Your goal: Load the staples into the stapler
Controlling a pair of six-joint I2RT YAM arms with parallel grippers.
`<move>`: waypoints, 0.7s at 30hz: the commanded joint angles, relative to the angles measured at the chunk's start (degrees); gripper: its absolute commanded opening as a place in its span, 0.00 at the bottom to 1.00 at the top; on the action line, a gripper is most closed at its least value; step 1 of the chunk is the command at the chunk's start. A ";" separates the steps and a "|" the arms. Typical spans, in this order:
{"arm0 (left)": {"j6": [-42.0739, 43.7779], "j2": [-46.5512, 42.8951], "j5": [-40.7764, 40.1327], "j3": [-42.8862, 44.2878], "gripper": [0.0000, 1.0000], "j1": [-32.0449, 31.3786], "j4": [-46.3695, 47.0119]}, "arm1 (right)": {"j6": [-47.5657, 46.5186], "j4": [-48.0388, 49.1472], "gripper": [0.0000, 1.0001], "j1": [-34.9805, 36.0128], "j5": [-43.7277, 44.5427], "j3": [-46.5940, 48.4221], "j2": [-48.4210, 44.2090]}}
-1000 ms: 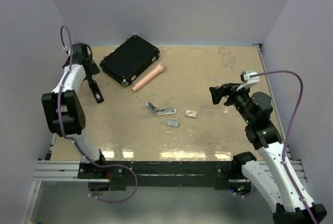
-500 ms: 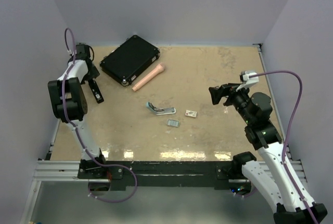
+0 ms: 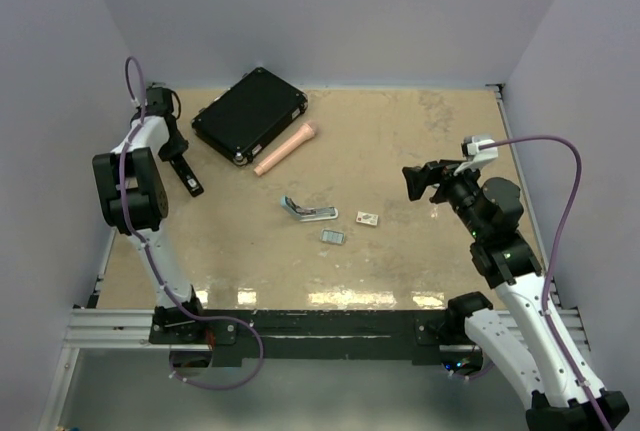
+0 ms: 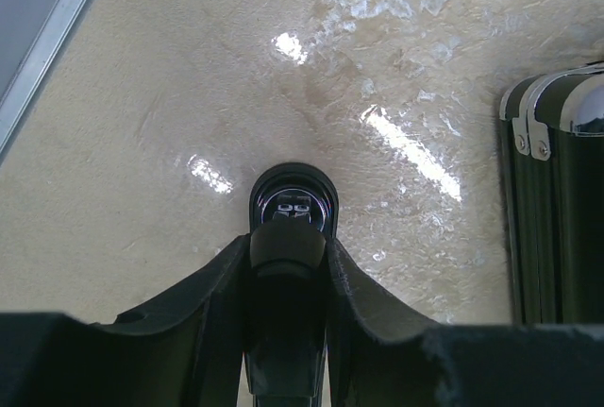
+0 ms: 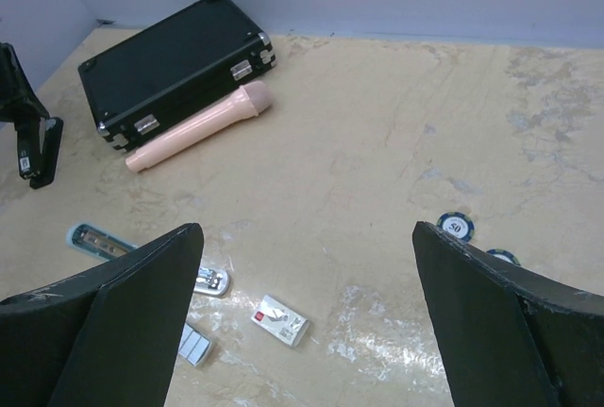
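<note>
A black stapler [image 3: 190,182] lies near the table's far left edge. My left gripper [image 3: 178,156] stands over its rear end. In the left wrist view, that gripper [image 4: 290,248] has both fingers pressed against the sides of the black stapler [image 4: 293,204]. A silver stapler [image 3: 308,212] lies opened at mid-table. The staples [image 3: 332,237], a small grey ribbed block, rest just in front of it and also show in the right wrist view [image 5: 193,343]. My right gripper [image 3: 419,182] hovers open at the right, and its wrist view [image 5: 304,232] shows nothing between its fingers.
A black case [image 3: 250,114] and a pink cylinder [image 3: 285,149] lie at the back left. A small white box [image 3: 367,218] sits right of the staples. A poker chip [image 5: 456,227] lies beneath my right gripper. The left wall runs close behind my left arm.
My left gripper has closed in from wide open onto the black stapler, and has come down lower. The right arm has not moved.
</note>
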 commanded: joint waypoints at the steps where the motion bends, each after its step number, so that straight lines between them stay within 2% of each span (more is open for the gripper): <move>1: 1.36 -4.23 1.02 0.49 0.14 0.40 0.94 | -0.65 2.41 0.99 0.25 0.91 0.24 0.18; 3: 2.24 -6.60 1.02 0.84 0.08 0.40 0.24 | -0.74 2.32 0.99 0.25 0.83 0.59 0.36; 4: 3.12 -7.48 1.11 1.01 0.00 0.40 0.07 | -0.74 2.15 0.99 0.25 0.65 1.03 0.79; 8: 5.67 -13.80 2.95 1.10 0.00 0.40 0.33 | -1.97 3.11 0.99 0.16 -2.85 1.82 2.11; 14: 12.17 -20.83 11.21 3.39 0.00 -0.39 -1.42 | -1.71 3.12 0.99 0.25 -8.92 4.19 7.21; 21: 17.88 -30.25 19.46 2.95 0.00 -6.18 0.94 | 0.49 8.37 0.99 0.25 -22.71 6.66 13.09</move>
